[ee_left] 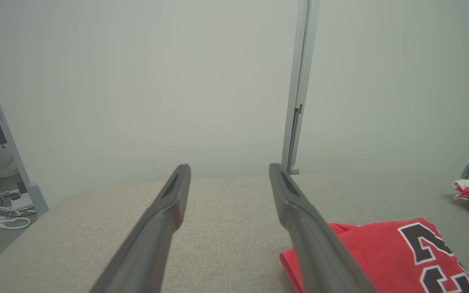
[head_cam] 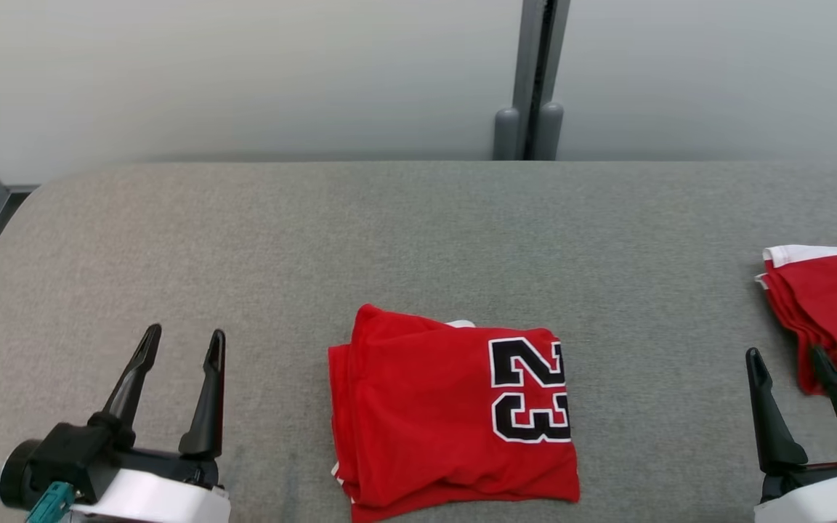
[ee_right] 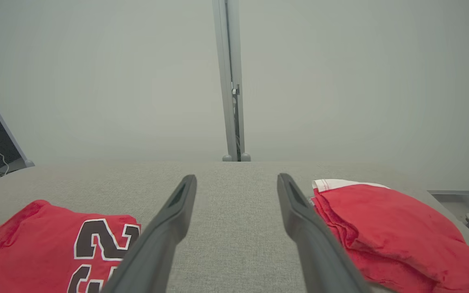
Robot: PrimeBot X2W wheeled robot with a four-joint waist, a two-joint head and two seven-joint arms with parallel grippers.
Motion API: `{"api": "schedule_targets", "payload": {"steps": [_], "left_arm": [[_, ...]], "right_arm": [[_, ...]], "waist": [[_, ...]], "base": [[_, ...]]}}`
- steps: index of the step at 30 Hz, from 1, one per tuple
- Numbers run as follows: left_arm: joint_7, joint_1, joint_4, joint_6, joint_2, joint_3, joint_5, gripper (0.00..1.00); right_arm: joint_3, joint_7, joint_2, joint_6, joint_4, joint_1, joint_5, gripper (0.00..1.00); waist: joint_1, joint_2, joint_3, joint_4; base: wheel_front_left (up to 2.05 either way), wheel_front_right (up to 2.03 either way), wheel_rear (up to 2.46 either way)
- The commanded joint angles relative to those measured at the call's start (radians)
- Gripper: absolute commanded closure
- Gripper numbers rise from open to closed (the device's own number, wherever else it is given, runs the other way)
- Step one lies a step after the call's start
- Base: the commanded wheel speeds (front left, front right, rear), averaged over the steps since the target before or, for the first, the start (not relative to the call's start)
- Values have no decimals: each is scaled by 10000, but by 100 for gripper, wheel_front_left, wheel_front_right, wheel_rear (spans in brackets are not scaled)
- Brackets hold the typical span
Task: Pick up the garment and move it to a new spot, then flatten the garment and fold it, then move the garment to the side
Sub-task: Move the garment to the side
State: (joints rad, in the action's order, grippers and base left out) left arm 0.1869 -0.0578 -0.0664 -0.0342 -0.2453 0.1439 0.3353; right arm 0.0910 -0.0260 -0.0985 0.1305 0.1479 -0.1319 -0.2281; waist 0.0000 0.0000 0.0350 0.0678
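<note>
A red garment [head_cam: 447, 418] with a black "23" outlined in white lies folded at the front middle of the grey padded table [head_cam: 418, 232]. It shows again at the lower right of the left wrist view, garment [ee_left: 385, 256], and at the lower left of the right wrist view, garment [ee_right: 51, 244]. My left gripper [head_cam: 183, 345] stands open to the garment's left, fingers apart and empty, left gripper [ee_left: 229, 173]. My right gripper [head_cam: 787, 361] is open at the front right, clear of the garment, right gripper [ee_right: 236, 183].
A stack of folded red cloth with a white edge [head_cam: 829, 309] lies at the table's right edge, just beside my right gripper, stack [ee_right: 385, 228]. A grey post [head_cam: 531, 80] stands against the pale wall behind the table. Cables [ee_left: 2, 207] lie on the floor off the table's left end.
</note>
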Motion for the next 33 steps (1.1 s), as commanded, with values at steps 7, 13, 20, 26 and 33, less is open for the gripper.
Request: {"api": "schedule_targets", "payload": {"steps": [7, 13, 20, 26, 33], "left_arm": [[322, 777, 154, 199, 208, 230, -38, 0], [531, 1219, 415, 369, 332, 383, -96, 0], [686, 1544, 702, 524, 524, 410, -15, 0], [750, 1832, 969, 697, 692, 381, -83, 0], [760, 1974, 1046, 886, 820, 90, -184, 0]], "right_arm": [[-350, 235, -57, 7, -188, 403, 14, 0], [-1171, 361, -8, 6, -915, 611, -245, 0], [-2068, 322, 47, 7, -2161, 903, -612, 0], [-2565, 369, -120, 7, -3162, 1358, -1015, 0], [-2913, 479, -509, 6, -3549, 1628, -1590, 100]], "waist": [[0, 0, 798, 949], [0, 0, 1200, 1437], [0, 0, 1664, 1762], [0, 0, 2051, 1925], [0, 0, 2296, 1899]], "base": [[0, 0, 0], [0, 0, 0], [0, 0, 0], [0, 0, 0], [0, 0, 0]]}}
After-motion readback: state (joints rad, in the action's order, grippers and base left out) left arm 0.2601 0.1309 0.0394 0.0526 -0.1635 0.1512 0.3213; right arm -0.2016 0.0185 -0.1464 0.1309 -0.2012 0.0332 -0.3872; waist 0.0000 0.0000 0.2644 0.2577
